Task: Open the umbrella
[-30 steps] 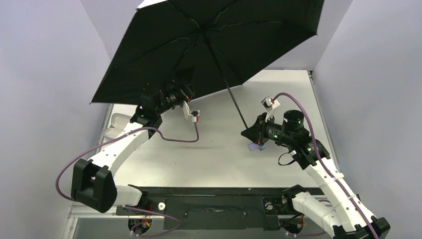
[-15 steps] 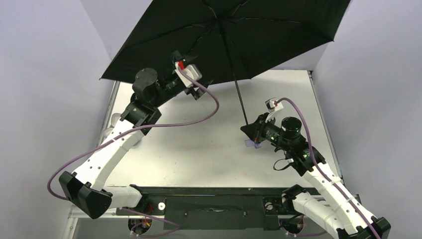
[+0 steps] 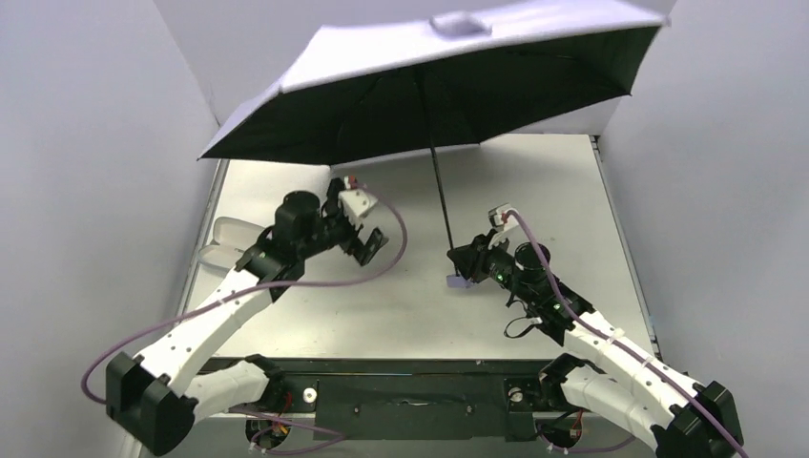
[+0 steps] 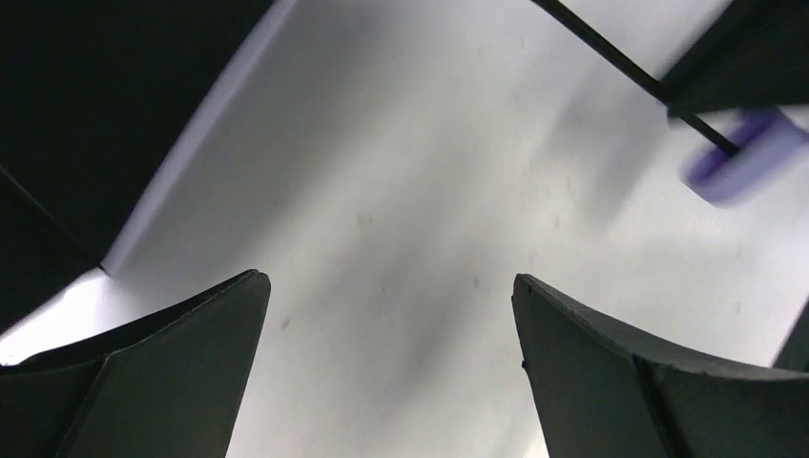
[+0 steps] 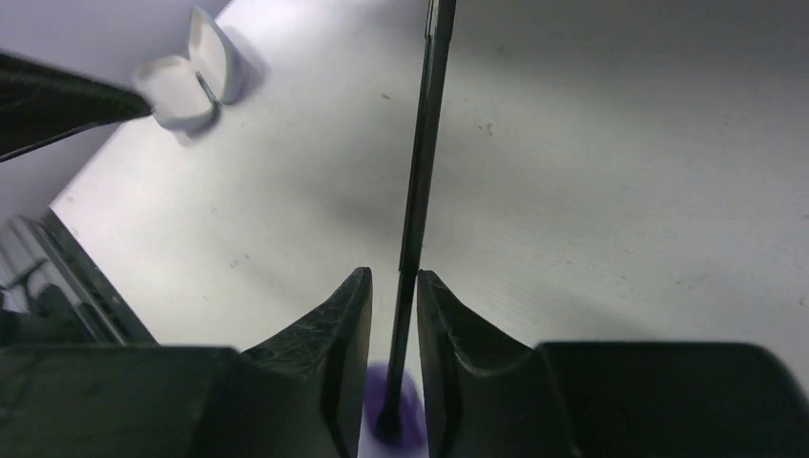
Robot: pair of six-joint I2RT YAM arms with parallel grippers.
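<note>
Open umbrella [image 3: 429, 105], lavender outside, black inside, canopy uppermost, thin black shaft near upright.

arms [image 3: 205, 324]: white links, black joints | cables [image 3: 403, 232]: purple | left gripper [image 4: 389, 279]: black wedge fingers

Umbrella [image 3: 420, 52] lavender outside, black inside

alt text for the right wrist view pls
The umbrella's thin black shaft runs straight up between the right gripper's two black fingers, which flank it closely with a sliver of white table showing beside it. Its blurred lavender handle sits below them, and a small whitish hinged case lies open on the table at upper left.
</note>
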